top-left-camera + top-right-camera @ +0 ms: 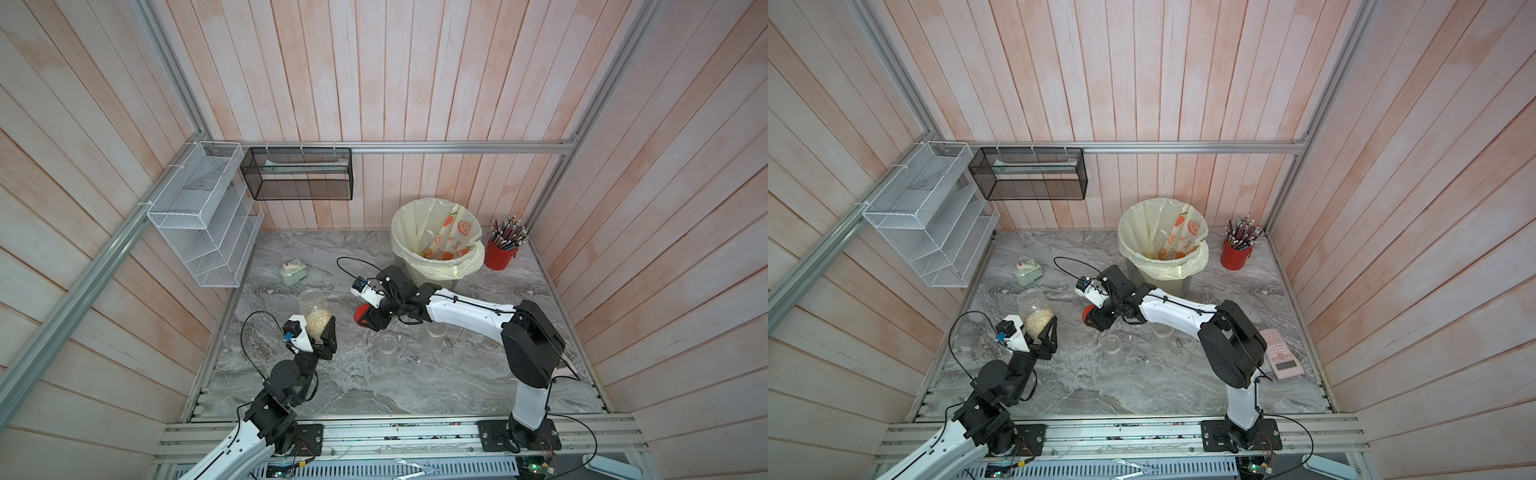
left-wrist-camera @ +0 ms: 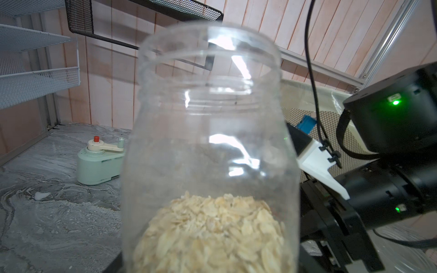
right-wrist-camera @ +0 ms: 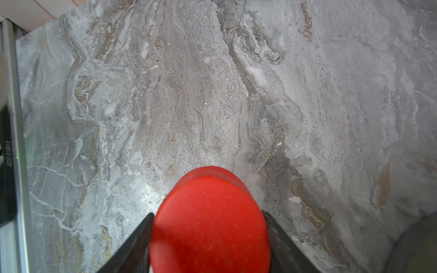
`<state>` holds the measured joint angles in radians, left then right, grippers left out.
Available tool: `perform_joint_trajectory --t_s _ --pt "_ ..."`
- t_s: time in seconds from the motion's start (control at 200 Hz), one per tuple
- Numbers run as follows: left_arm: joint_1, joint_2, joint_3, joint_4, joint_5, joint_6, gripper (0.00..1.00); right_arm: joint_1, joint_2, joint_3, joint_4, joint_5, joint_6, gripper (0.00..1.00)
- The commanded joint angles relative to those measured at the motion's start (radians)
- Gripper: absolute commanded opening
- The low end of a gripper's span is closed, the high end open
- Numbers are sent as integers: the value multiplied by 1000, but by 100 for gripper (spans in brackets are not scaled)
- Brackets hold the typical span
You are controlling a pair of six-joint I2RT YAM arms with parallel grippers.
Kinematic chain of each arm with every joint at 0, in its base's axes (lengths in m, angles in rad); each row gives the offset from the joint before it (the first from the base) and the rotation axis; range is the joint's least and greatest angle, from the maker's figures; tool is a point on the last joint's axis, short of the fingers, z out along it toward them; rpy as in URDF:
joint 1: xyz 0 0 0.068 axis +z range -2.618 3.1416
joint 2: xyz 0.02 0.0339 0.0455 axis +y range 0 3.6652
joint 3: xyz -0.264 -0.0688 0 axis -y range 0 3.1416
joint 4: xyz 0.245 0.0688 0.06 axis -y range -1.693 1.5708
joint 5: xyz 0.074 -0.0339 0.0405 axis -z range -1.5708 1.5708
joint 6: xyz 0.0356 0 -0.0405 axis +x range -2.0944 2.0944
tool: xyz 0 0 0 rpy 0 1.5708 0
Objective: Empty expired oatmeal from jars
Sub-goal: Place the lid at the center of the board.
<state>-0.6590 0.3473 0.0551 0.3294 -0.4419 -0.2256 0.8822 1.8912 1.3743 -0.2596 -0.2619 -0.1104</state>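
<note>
In both top views the left jaws grip a jar [image 1: 312, 306] by its lower part, at the lower left of the frame. The jar has no lid. The oatmeal [image 1: 318, 324] fills only its bottom part, and in the left wrist view the flakes lie under a clear, empty neck. The right jaws, near the middle of the frame, are closed on a red lid [image 1: 360, 315]. The right wrist view shows one dark finger at each side of it, above the surface [image 1: 374, 386]. Two clear jars [image 1: 386, 347] [image 1: 434, 334] stand on the surface just below the right jaws, with nothing visible inside. The bin [image 1: 398, 232] with a yellowish bag stands at the back, near the middle.
</note>
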Motion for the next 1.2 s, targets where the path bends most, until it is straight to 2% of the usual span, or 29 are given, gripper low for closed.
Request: perform_joint_trajectory --t_s 0.0,0.11,0.34,0.685,0.885,1.195 --pt "4 12 -13 45 -14 -1 0 3 19 -14 28 44 3 42" --pt "4 36 -17 66 -8 -12 0 2 40 -22 41 53 -5 49" --pt "4 73 -13 92 5 -10 0 -7 96 -26 74 55 -18 52" --pt "4 77 -11 94 5 -7 0 -14 135 -50 103 58 -12 69" --pt "4 74 -4 92 12 -7 0 -14 146 -34 69 59 -6 82" --pt "4 73 13 80 30 1 0 -19 100 -22 39 102 -22 86"
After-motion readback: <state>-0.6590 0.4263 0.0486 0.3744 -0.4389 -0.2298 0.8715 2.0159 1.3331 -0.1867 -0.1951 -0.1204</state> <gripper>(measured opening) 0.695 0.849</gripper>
